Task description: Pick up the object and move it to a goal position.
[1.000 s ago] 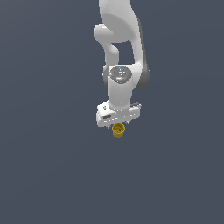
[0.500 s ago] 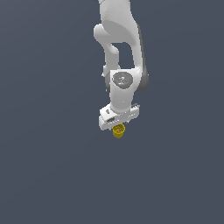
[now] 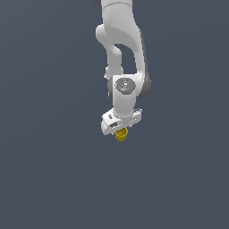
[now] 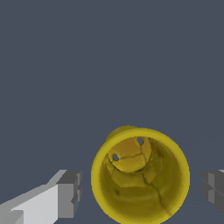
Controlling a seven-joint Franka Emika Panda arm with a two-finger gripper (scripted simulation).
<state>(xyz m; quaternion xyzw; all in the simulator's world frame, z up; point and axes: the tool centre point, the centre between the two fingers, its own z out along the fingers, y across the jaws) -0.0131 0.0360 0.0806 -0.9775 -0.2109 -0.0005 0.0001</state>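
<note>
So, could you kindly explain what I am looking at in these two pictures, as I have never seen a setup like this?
It is a simulated white robot arm over a plain grey surface. The exterior view is taken from a camera off the arm; the wrist view looks down from the arm's own wrist. At the arm's tip is its hand, with two grey fingers. Between them sits a small yellow cup, open end towards the wrist camera. The fingers stand apart from the cup on both sides, so nothing is held.

Even, flat light falls on me with no glare; my renders are sharp, unblurred, undistorted at the edges, the slate backdrop showing no cast shadows.
</note>
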